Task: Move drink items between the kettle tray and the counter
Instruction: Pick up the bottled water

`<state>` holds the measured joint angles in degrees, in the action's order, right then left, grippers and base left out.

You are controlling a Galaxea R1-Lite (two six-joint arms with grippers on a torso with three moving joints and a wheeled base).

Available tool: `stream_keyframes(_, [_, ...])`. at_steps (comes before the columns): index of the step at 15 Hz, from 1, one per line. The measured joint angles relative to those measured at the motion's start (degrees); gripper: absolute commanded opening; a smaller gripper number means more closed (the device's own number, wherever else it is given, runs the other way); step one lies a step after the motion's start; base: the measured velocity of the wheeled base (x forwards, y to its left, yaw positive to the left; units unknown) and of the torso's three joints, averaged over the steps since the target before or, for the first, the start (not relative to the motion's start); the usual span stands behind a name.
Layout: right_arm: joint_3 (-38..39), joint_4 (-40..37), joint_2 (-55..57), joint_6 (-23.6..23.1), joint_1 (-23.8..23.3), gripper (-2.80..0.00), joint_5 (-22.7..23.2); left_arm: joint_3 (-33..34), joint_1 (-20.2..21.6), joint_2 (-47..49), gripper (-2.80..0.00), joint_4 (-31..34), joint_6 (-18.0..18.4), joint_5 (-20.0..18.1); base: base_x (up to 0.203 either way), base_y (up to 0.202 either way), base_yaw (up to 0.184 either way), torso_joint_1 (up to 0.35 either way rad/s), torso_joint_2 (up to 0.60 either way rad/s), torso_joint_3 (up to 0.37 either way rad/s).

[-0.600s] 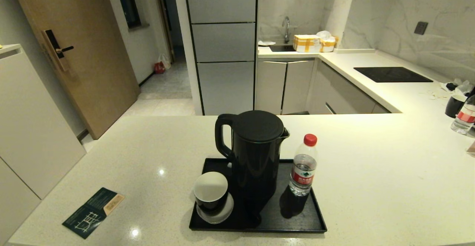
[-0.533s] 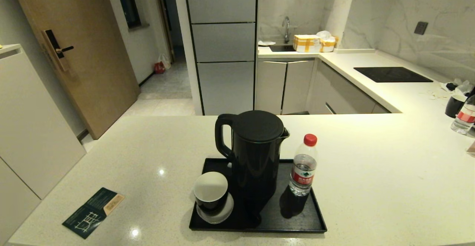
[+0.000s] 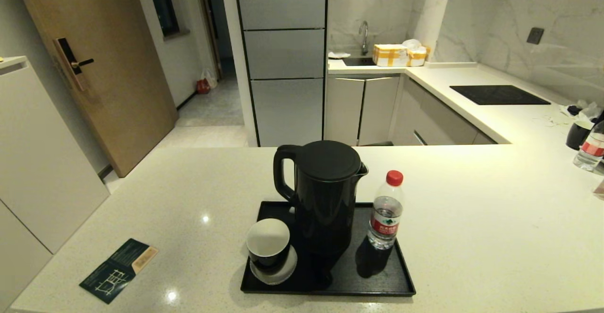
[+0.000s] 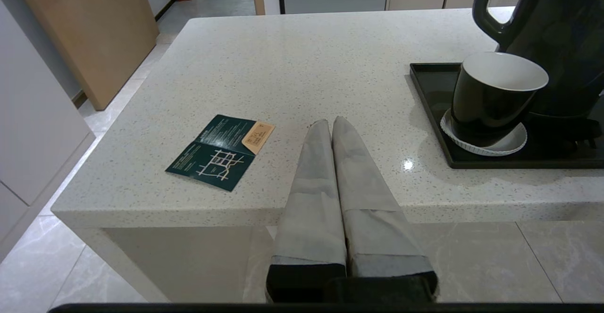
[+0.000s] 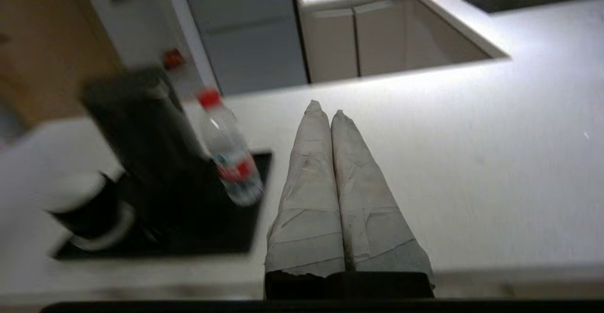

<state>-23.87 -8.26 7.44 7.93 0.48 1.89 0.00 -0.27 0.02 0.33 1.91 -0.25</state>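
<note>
The tall glossy black electric kettle (image 3: 324,195), the small black handleless cup with white interior (image 3: 268,245) on a white saucer (image 3: 275,271), and the clear red-capped water bottle (image 3: 386,211) all stand on the flat black rectangular tray (image 3: 396,280) on the off-white speckled stone tabletop (image 3: 495,218).

Left hand (image 4: 331,123) and right hand (image 5: 324,107): fingers pressed together, empty, hanging off the near edge.

Handling, as judged:
- Kettle: heavy, slick; grasp the handle.
- Bottle: light, compliant; grasp mid-body.
- Cup: fragile; pinch the rim.

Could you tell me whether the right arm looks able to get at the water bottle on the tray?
Probably yes: the water bottle stands at the tray's right edge, bare counter beside it; the right end effector is shut.
</note>
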Motion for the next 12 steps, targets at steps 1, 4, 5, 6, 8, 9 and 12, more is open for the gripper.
stream_keyframes(1, [-6.69, -2.92, 2.68, 0.85, 0.07, -2.80, 1.47, 0.00, 0.00, 0.00, -2.80, 0.00, 0.02, 0.01, 0.000, 0.000, 0.000, 0.000, 0.00, 0.000])
stream_keyframes(4, [-21.36, -15.42, 12.16, 2.18, 0.36, -2.80, 6.51, 0.00, 0.00, 0.00, -2.80, -0.02, 0.02, -0.02, 0.000, 0.000, 0.000, 0.000, 0.00, 0.000])
stream_keyframes(5, [-23.97, -19.16, 15.69, 2.40, 0.40, -2.80, 9.79, 0.00, 0.00, 0.00, -2.80, 0.01, -0.01, 0.01, 0.000, 0.000, 0.000, 0.000, 0.00, 0.000])
stream_keyframes(6, [-25.12, -21.56, 18.91, 2.51, 0.43, -2.80, 13.36, 0.00, 0.00, 0.00, -2.80, 0.00, 0.02, 0.01, 0.000, 0.000, 0.000, 0.000, 0.00, 0.000])
stream_keyframes(8, [-24.09, -22.96, 25.51, 2.51, 0.54, -2.80, 19.97, 0.00, 0.00, 0.00, -2.80, 0.01, -0.01, -0.02, 0.000, 0.000, 0.000, 0.000, 0.00, 0.000])
stream_keyframes(9, [-22.95, -23.02, 27.90, 2.45, 0.62, -2.80, 22.43, 0.00, 0.00, 0.00, -2.80, 0.02, -0.01, 0.00, 0.000, 0.000, 0.000, 0.000, 0.00, 0.000])
stream_keyframes(12, [-17.46, -17.39, 33.19, 2.43, 0.65, -2.80, 26.17, 0.00, 0.00, 0.00, -2.80, 0.00, -0.01, 0.01, 0.000, 0.000, 0.000, 0.000, 0.00, 0.000])
